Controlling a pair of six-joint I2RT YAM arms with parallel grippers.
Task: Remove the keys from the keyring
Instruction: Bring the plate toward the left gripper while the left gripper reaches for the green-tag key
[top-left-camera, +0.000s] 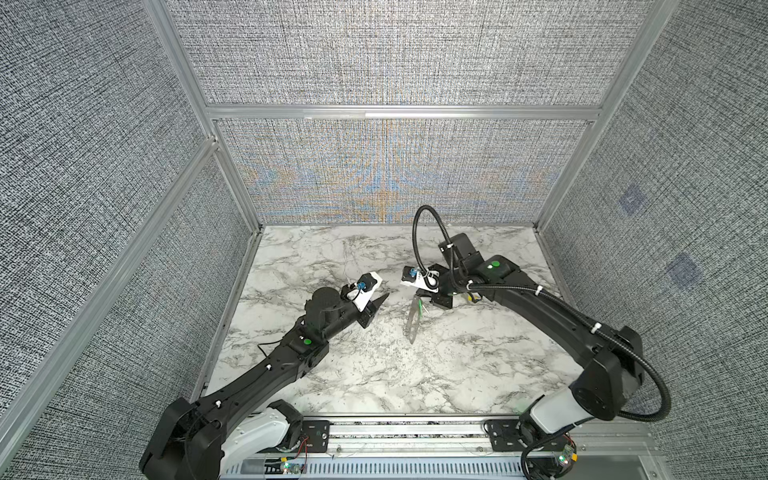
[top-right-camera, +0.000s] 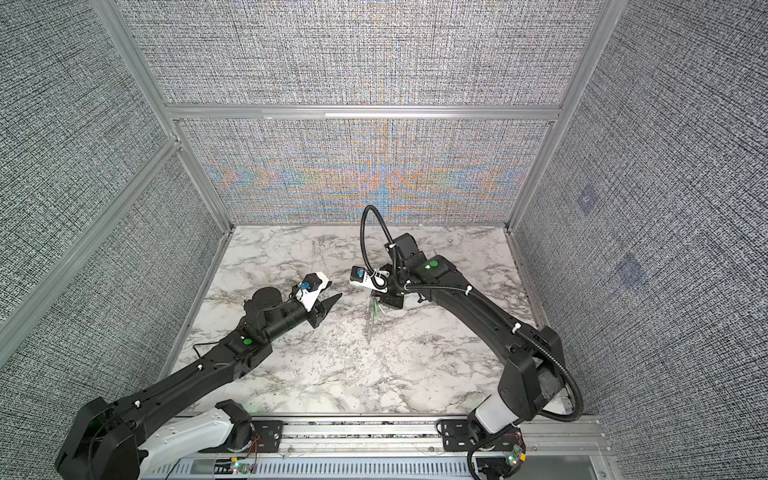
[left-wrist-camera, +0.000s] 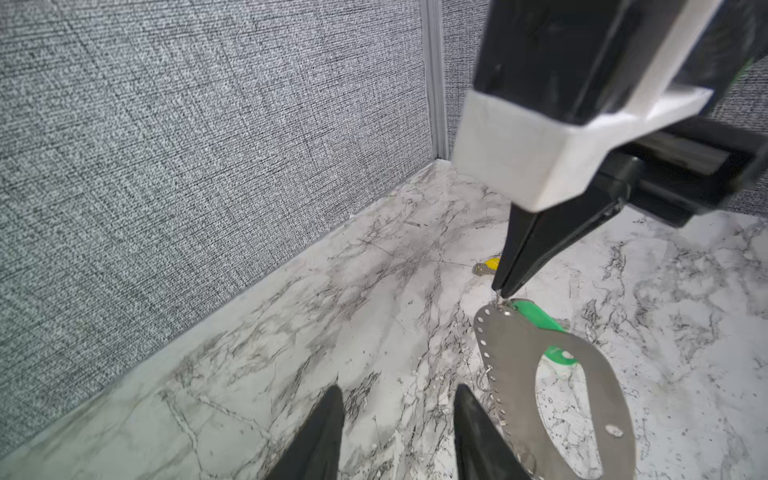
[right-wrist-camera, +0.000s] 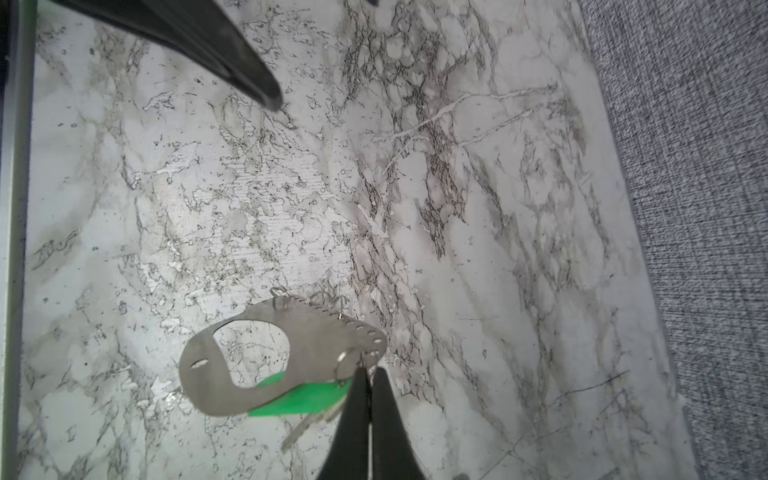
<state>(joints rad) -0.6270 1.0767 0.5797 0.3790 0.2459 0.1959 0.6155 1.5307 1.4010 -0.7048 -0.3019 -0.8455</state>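
My right gripper is shut on a small wire loop at one end of the keyring, a flat grey metal plate with a long oval slot. The keyring hangs from the right gripper above the marble table. A key with a green tag dangles behind the plate from that loop. A key with a yellow tag lies loose on the table beyond the right gripper. My left gripper is open and holds nothing, close beside the keyring's holed edge.
The marble table is walled by grey fabric panels at the back and both sides. Both arms reach in from the front rail. A black cable loops above the right wrist.
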